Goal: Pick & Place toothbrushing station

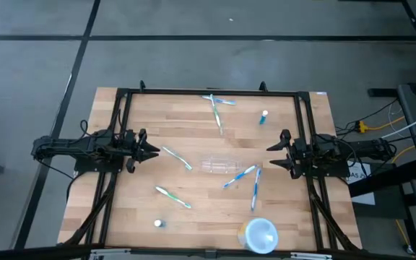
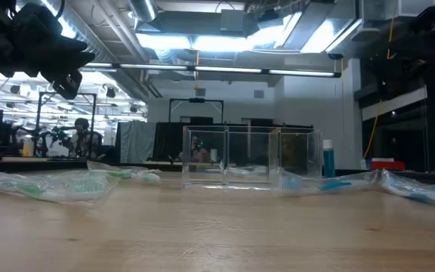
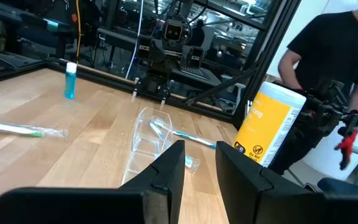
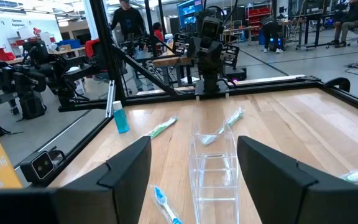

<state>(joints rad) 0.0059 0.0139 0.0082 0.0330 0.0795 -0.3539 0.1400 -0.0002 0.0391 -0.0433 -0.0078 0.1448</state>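
the small clear see-through plastic toothbrush holder (image 1: 224, 166) is being seen lying on the light wooden butcher-block table (image 1: 193, 209) near its middle, between the two arms and touched by neither; in the low view the holder (image 2: 251, 157) is showing as a row of clear upright-walled compartments. the left gripper (image 1: 152, 151) is being held above the table's left edge, pointed toward the centre, with its two dark fingers (image 3: 166, 173) kept to a narrow gap and nothing gripped between them. the right gripper (image 1: 273, 154) is being held at the right edge, facing the holder, its fingers (image 4: 129, 165) being kept spread wide apart and empty, with the holder (image 4: 215, 168) framed between them in its wrist view. several wrapped toothbrushes with blue or green ends are being left scattered around the holder: one (image 1: 178, 157) just to its left, one (image 1: 173, 196) nearer the front left, two (image 1: 247, 180) by its right end, and a crossed pair (image 1: 217, 108) toward the far edge. a small blue bottle with a white cap (image 1: 263, 117) is standing upright toward the far right, and a yellow and white canister with a pale round top (image 1: 260, 235) is sitting at the front edge. a small white-and-blue object (image 1: 159, 224) is lying at the front left. a person in a black shirt (image 3: 340, 56) is being shown beyond the table in the left wrist view.
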